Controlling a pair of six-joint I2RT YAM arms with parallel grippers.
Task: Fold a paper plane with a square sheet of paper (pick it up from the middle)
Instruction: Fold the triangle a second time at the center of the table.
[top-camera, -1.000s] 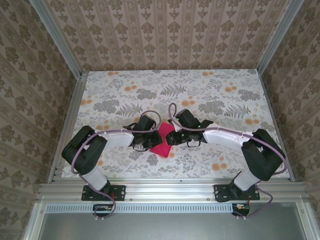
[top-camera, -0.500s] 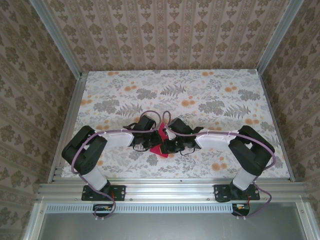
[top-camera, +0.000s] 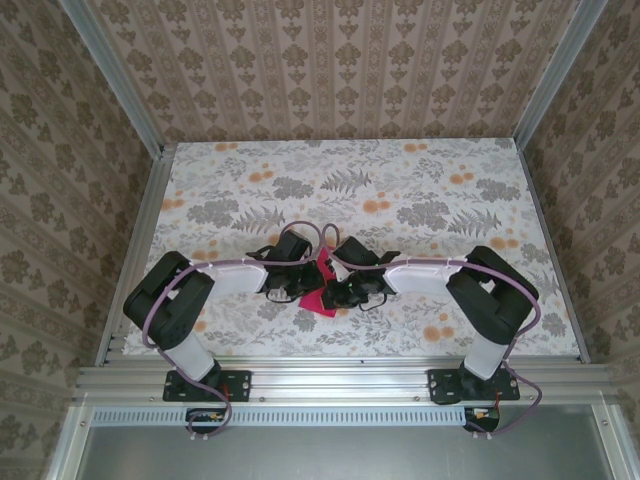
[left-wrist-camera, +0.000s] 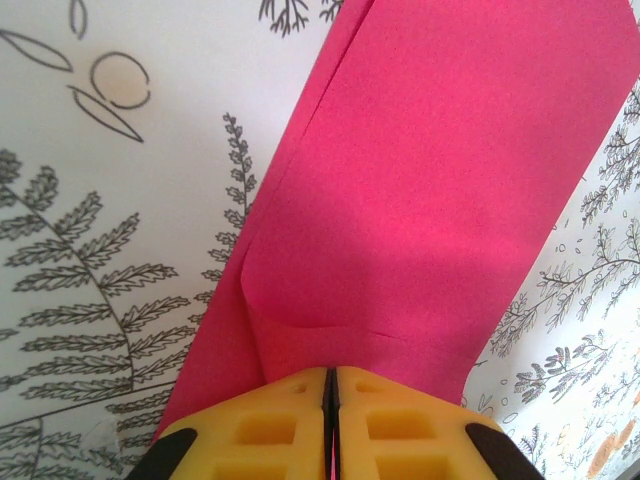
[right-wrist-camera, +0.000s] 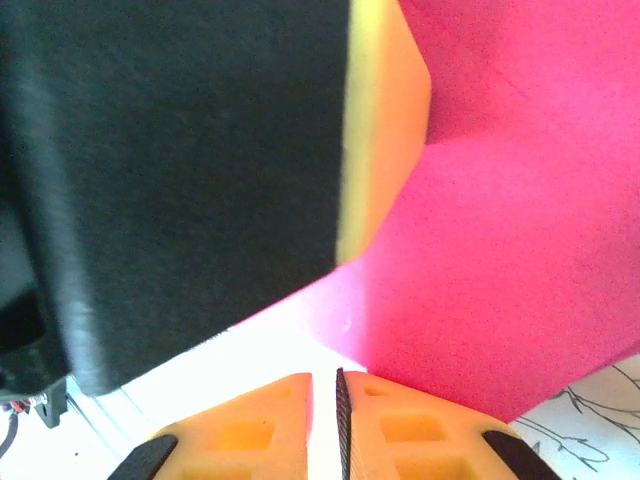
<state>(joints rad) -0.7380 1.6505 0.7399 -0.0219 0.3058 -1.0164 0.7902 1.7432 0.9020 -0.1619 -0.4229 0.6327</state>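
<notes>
Wallpaper (top-camera: 330, 70) with a brown damask pattern closes in three sides of the cell, and a tablecloth (top-camera: 400, 190) printed with grey ferns and orange flowers covers the surface, with an aluminium rail (top-camera: 340, 378) along the 6 o'clock edge. From the top view, the left arm reaches in from 8 o'clock and its left gripper (top-camera: 303, 284) sits just left of table centre. The left wrist view shows that gripper (left-wrist-camera: 330, 375) with its yellow fingers (left-wrist-camera: 260, 425) pressed together on the near edge of the sheet of paper (left-wrist-camera: 430, 200), a thin pink line showing in the seam. The sheet is folded over into a long band, a second layer peeking out along its left side. Its long axis runs from the jaws at 6 o'clock up toward 1 o'clock, above the fern print. Seen from above, the paper (top-camera: 316, 299) shows as a narrow pink sliver between the two grippers, running roughly 12 to 6 o'clock. The right gripper (top-camera: 345, 290) comes in from 4 o'clock, close against the left one. In its wrist view the right gripper (right-wrist-camera: 325, 378) is nearly closed, a narrow slit left. Paper (right-wrist-camera: 520, 250) lies just past its right finger; whether any is pinched I cannot tell.
</notes>
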